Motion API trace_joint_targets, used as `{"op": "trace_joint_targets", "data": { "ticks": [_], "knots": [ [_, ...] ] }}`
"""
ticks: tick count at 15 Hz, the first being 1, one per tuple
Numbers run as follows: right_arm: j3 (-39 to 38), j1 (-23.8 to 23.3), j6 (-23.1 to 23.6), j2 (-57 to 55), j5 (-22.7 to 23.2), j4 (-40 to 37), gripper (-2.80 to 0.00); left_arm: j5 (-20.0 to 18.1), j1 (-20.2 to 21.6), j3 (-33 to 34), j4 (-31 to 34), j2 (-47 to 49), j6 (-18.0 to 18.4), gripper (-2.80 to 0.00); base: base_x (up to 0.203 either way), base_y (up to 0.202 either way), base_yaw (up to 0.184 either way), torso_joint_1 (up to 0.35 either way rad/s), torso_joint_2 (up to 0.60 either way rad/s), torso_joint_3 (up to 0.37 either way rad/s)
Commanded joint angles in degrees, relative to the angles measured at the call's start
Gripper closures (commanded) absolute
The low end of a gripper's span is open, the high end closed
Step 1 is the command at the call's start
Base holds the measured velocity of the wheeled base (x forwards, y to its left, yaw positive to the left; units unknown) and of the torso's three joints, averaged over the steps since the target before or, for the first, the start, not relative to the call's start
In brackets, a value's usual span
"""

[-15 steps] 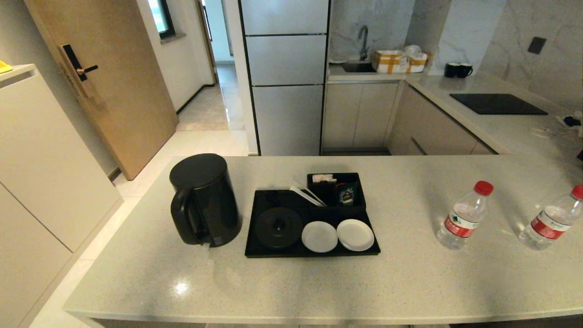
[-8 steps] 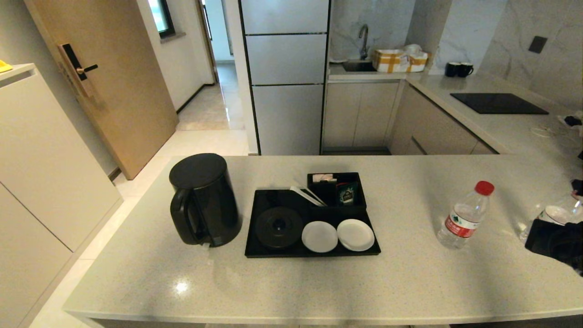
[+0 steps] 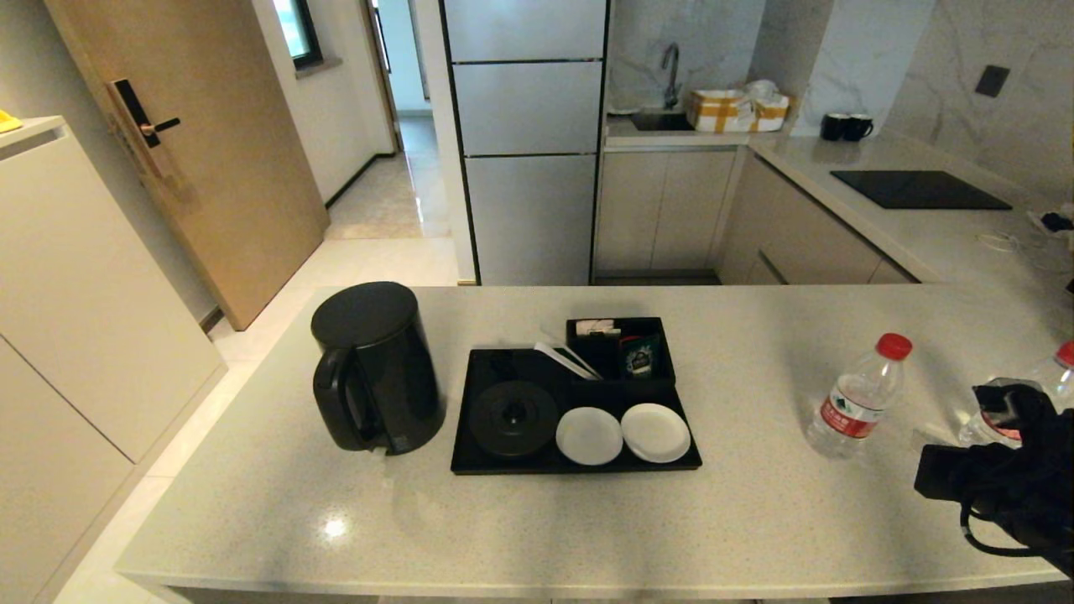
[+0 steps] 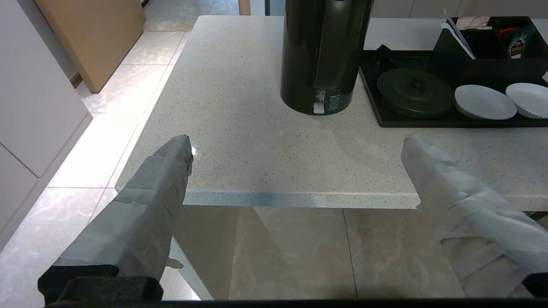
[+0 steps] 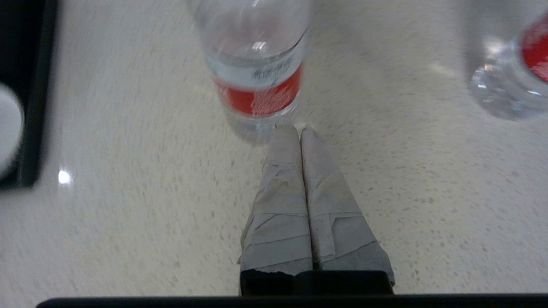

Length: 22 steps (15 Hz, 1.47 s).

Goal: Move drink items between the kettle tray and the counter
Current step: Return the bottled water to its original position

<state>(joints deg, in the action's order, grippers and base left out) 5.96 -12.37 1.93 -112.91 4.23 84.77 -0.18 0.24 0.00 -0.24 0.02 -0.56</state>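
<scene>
Two clear water bottles with red caps stand on the grey speckled counter point(image 3: 503, 520), right of the black kettle tray point(image 3: 579, 464). The nearer bottle point(image 3: 856, 398) is in full view. The farther bottle point(image 3: 1061, 369) is partly hidden behind my right arm point(image 3: 1007, 478). My right gripper point(image 5: 299, 128) is shut with nothing between its taped fingers. Its tips sit just short of the base of one bottle point(image 5: 257, 85), and the other bottle point(image 5: 509, 85) stands off to the side. My left gripper point(image 4: 297, 143) hangs open and empty off the counter's near edge.
A black kettle point(image 3: 377, 369) stands on the counter left of the tray. The tray carries a round kettle base point(image 3: 513, 418), two white saucers point(image 3: 589, 436) and a compartment box point(image 3: 621, 348) with sachets. A black cooktop point(image 3: 919, 190) lies in the far right counter.
My right arm has come into the head view from the right edge, swung down and leftward over the counter, and now covers part of the right bottle. Neither bottle has moved.
</scene>
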Motion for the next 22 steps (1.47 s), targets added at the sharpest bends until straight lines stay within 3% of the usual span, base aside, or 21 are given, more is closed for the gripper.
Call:
{"op": "trace_joint_targets", "data": {
  "ticks": [1, 3, 6, 7, 15, 22],
  "knots": [
    [-1.34, -0.61, 2.06, -4.16, 2.56, 2.67, 0.00, 0.01, 0.02, 0.00, -0.03, -0.02, -0.06, -2.80, 0.000, 0.000, 0.000, 0.000, 0.00, 0.000],
    [-0.51, -0.64, 5.01, -5.48, 4.82, 2.89, 0.00, 0.01, 0.02, 0.00, -0.03, -0.02, -0.06, -2.80, 0.000, 0.000, 0.000, 0.000, 0.00, 0.000],
    [0.06, -0.37, 5.85, -5.90, 6.45, 2.89, 0.00, 0.01, 0.02, 0.00, -0.03, -0.02, -0.06, -2.80, 0.000, 0.000, 0.000, 0.000, 0.00, 0.000],
    [0.22, -0.37, 5.69, -5.22, 7.04, 2.89, -2.80, 0.01, 0.02, 0.00, -0.03, -0.02, -0.06, -2.80, 0.000, 0.000, 0.000, 0.000, 0.00, 0.000],
    [2.43, -0.56, 5.00, -4.37, 8.57, 2.89, -2.80, 0.01, 0.02, 0.00, -0.03, -0.02, -0.06, -2.80, 0.000, 0.000, 0.000, 0.000, 0.00, 0.000],
    [13.19, -0.31, 3.87, -12.24, 7.11, 2.89, -2.80, 0.01, 0.02, 0.00, -0.03, -0.02, -0.06, -2.80, 0.000, 0.000, 0.000, 0.000, 0.00, 0.000]
  ]
}}
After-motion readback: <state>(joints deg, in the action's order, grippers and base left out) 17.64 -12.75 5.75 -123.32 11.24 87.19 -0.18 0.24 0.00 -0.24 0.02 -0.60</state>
